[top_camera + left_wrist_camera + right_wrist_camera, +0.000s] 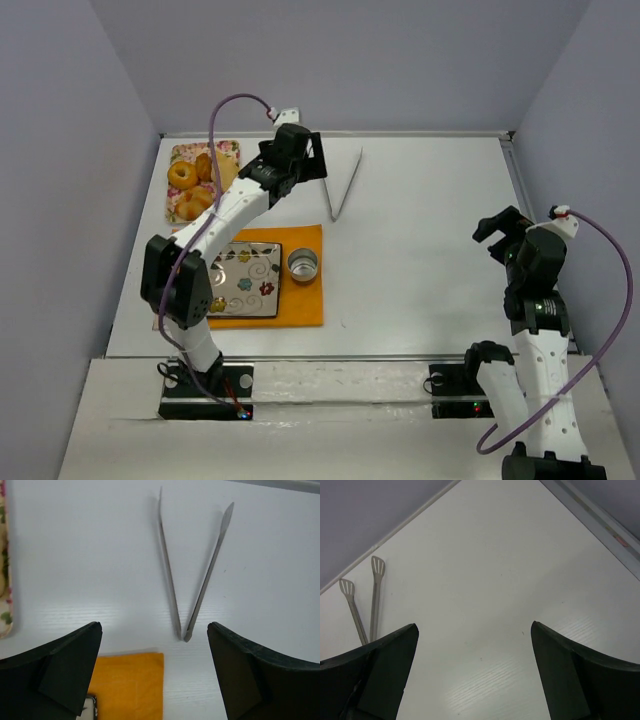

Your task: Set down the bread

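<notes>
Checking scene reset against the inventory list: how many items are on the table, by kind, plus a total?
Baked items: 4 in view (bread, doughnut, bun, croissant)
Dishes: 2 (floral tray, patterned plate)
Metal cup: 1
Tongs: 1
Orange cloth: 1
Total: 9

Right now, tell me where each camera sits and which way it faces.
Top: above and behind the bases, looking down on the table; left arm and right arm show.
Left wrist: on the left arm, facing tongs and mat; left tool frames it.
Right wrist: on the right arm, facing across the table toward the wall; right tool shows.
Shared: tongs, in all three.
</notes>
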Robot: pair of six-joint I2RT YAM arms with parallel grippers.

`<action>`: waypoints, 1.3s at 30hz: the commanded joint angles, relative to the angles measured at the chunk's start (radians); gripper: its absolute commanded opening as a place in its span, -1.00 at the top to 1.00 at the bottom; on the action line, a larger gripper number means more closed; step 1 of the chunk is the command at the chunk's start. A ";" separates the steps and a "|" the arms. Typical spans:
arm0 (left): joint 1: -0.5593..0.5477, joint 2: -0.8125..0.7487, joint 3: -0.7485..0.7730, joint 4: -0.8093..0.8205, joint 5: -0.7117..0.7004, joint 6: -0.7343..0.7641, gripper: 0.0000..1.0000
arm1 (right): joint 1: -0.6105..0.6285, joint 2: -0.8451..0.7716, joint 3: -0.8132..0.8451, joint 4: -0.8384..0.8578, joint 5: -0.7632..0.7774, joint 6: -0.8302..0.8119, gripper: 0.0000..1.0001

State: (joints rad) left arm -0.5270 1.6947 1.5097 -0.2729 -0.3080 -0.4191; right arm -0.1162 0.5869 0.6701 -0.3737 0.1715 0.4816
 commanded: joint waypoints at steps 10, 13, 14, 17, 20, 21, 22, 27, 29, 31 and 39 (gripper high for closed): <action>-0.057 0.511 0.574 -0.247 0.159 0.145 -0.98 | 0.006 -0.041 0.005 0.013 0.005 -0.037 -1.00; -0.070 0.583 0.645 -0.267 0.165 0.146 -0.98 | 0.006 -0.027 0.006 0.012 0.002 -0.038 -1.00; -0.073 0.600 0.659 -0.265 0.179 0.149 -0.98 | 0.006 -0.024 0.006 0.012 0.000 -0.038 -1.00; -0.073 0.666 0.718 -0.281 0.210 0.149 -0.98 | 0.006 -0.015 0.006 0.013 -0.001 -0.040 -1.00; -0.073 0.715 0.762 -0.304 0.193 0.146 -0.98 | 0.006 -0.013 0.006 0.013 -0.001 -0.040 -1.00; -0.073 0.724 0.767 -0.305 0.191 0.149 -0.98 | 0.006 -0.012 0.008 0.013 0.000 -0.040 -1.00; -0.073 0.738 0.771 -0.307 0.176 0.148 -0.98 | 0.006 -0.012 0.008 0.012 0.000 -0.040 -1.00; -0.073 0.767 0.788 -0.319 0.152 0.143 -0.98 | 0.006 -0.012 0.005 0.012 0.003 -0.041 -1.00; -0.073 0.776 0.790 -0.319 0.145 0.143 -0.98 | 0.006 -0.012 0.005 0.012 0.003 -0.041 -1.00; -0.073 0.789 0.797 -0.312 0.147 0.146 -0.98 | 0.006 -0.009 0.005 0.013 0.003 -0.040 -1.00; -0.073 0.881 0.897 -0.324 0.141 0.144 -0.98 | 0.006 -0.009 0.003 0.012 0.005 -0.041 -1.00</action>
State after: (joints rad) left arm -0.5945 2.5458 2.3341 -0.5835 -0.1516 -0.2882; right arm -0.1162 0.5838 0.6701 -0.3817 0.1654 0.4595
